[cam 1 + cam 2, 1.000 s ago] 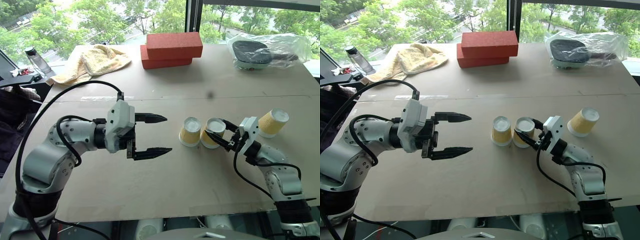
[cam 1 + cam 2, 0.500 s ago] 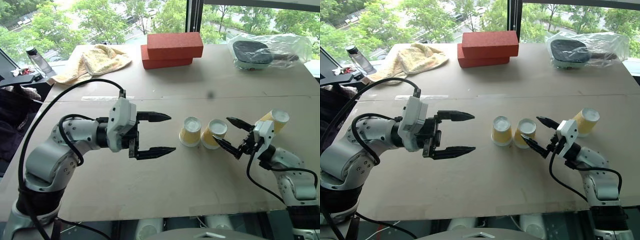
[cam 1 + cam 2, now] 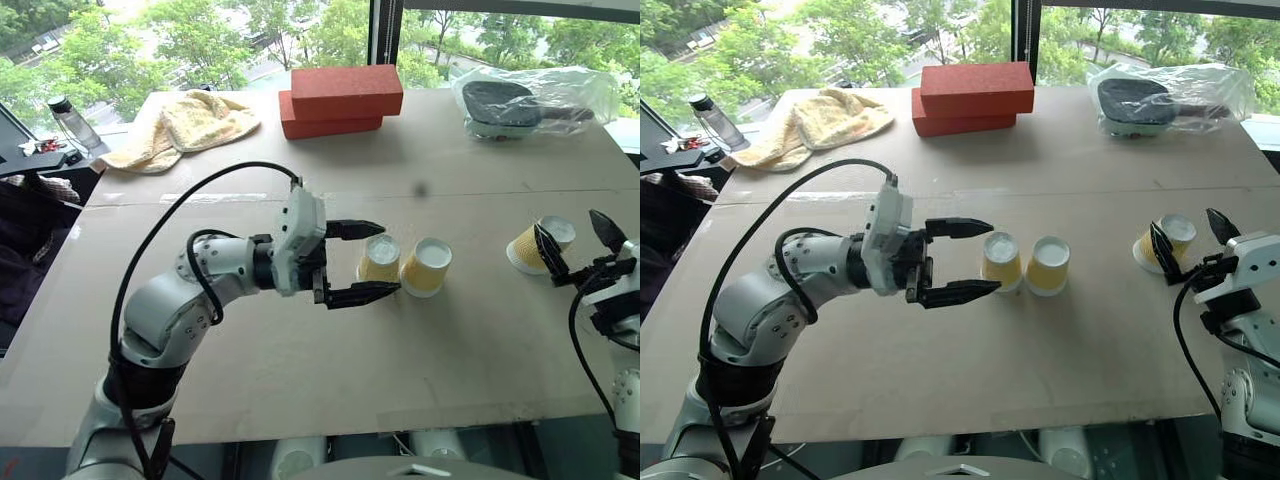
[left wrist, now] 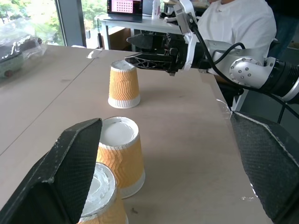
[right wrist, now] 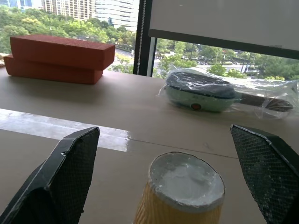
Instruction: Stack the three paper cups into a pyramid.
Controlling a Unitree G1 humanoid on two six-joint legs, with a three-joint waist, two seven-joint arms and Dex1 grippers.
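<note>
- No brand, label or readable writing is seen on any of the three paper cups; sides are plain yellow-orange with a wavy embossed pattern.
- All three are set upside down on the desk (image 3: pixel 300 380): white base up, rim down, long axis vertical.
- Landmark: middle cup (image 3: pixel 427 267). Left cup (image 3: pixel 380 259) is set just beside it, on the side of the left gripper (image 3: pixel 365 262); from the left wrist view they look touching or nearly so.
- Right cup (image 3: pixel 534 243) stands alone, well apart from the middle cup, toward the desk's right edge.
- No pyramid is built; nothing is stacked.
- Left gripper: jaws wide open, nothing held, pointing sideways at the left cup, one fingertip on each side of it, no contact visible.
- Right gripper (image 3: pixel 578 237): jaws wide open, nothing held, the right cup seen just ahead between the two fingers (image 5: pixel 70 172), not gripped.
- Two red bricks (image 3: pixel 340 100) are stacked far behind the middle cup, with a yellow towel (image 3: pixel 185 122) and a bagged item (image 3: pixel 530 100) to either side of them.
</note>
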